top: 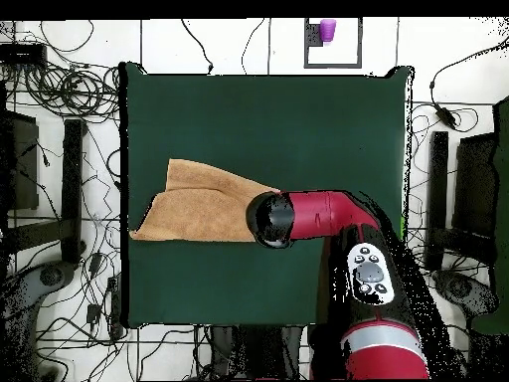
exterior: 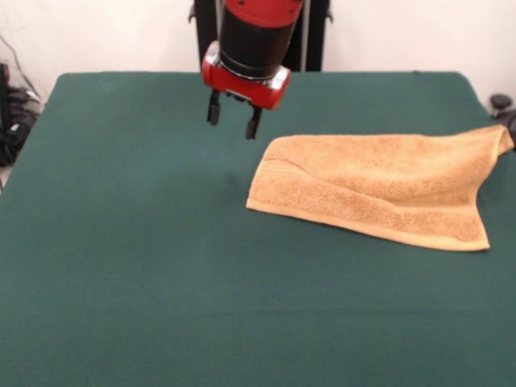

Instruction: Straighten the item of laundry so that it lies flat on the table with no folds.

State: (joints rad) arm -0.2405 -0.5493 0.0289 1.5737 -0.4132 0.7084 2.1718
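The orange-tan towel [exterior: 379, 184] lies folded over on the dark green table [exterior: 129, 266], at the right of the front view; its far right corner reaches the table's edge. A paler woven band runs along its near edge. In the overhead view the towel [top: 199, 204] lies at the table's left side. My gripper [exterior: 233, 118] hangs open and empty above the table, just left of and behind the towel's left end, not touching it. In the overhead view the arm's wrist [top: 273, 220] covers the gripper and the towel's right end.
Cables and dark equipment lie on the floor round the table [top: 60, 95]. A purple cup [top: 327, 29] stands beyond the table's far edge in the overhead view. The robot's pedestal [exterior: 258, 32] stands at the table's far side.
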